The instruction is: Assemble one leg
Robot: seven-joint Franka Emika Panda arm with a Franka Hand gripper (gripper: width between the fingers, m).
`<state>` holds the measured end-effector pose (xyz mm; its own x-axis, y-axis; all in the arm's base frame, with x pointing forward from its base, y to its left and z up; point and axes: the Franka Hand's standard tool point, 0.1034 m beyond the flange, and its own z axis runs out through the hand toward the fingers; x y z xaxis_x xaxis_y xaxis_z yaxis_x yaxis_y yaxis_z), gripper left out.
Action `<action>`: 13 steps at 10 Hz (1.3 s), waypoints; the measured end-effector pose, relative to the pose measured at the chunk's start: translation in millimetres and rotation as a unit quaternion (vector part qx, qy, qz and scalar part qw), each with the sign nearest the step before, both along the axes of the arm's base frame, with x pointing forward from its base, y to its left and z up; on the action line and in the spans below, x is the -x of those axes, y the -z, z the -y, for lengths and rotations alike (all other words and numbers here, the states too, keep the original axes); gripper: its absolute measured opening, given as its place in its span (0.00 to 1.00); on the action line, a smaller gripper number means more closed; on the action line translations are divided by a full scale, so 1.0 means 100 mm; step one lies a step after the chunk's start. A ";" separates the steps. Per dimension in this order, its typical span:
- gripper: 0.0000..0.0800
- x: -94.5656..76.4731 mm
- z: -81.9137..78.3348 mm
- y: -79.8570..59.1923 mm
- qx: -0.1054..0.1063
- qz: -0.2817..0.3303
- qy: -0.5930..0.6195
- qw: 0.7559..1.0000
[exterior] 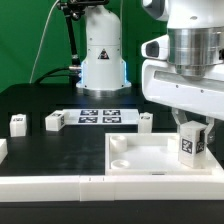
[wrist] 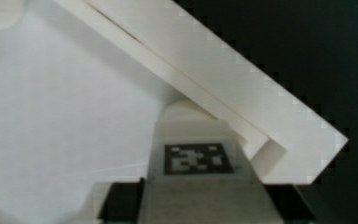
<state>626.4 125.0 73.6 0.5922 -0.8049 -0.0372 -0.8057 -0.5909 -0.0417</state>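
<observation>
My gripper (exterior: 192, 132) is opening around a leg (exterior: 190, 145), a small chunky white block with a black-and-white tag on its side. The leg is upright at the right corner of the wide white tray-like part (exterior: 130, 160), inside the raised rim; I cannot tell whether it touches the floor of the part. In the wrist view the leg (wrist: 197, 158) sits between my dark fingers (wrist: 126, 200), close to the rim's corner (wrist: 247, 95). Three more legs are on the black table: two at the exterior view's left (exterior: 17, 123) (exterior: 54, 121) and one by the tray's far edge (exterior: 145, 121).
The marker board (exterior: 100, 116) lies behind the tray-like part. The robot's white base (exterior: 102, 55) stands at the back, before a green backdrop. A long white piece (exterior: 40, 186) lies along the table's front edge.
</observation>
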 end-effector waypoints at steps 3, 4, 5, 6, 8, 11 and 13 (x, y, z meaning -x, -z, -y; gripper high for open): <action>0.69 0.01 0.00 0.00 0.001 0.001 -0.047 0.999; 0.79 0.02 -0.01 0.01 0.001 -0.001 -0.073 0.997; 0.81 0.01 -0.01 0.01 0.002 0.004 -0.133 0.991; 0.81 0.01 0.00 0.01 0.003 0.008 -0.194 0.981; 0.81 0.01 -0.03 0.00 0.005 0.014 -0.294 0.956; 0.81 0.00 -0.03 0.00 0.006 0.020 -0.413 0.911; 0.81 0.00 -0.03 0.00 0.007 0.025 -0.495 0.869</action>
<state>626.0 128.0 73.7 0.9950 0.0990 0.0132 0.0996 -0.9938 -0.0494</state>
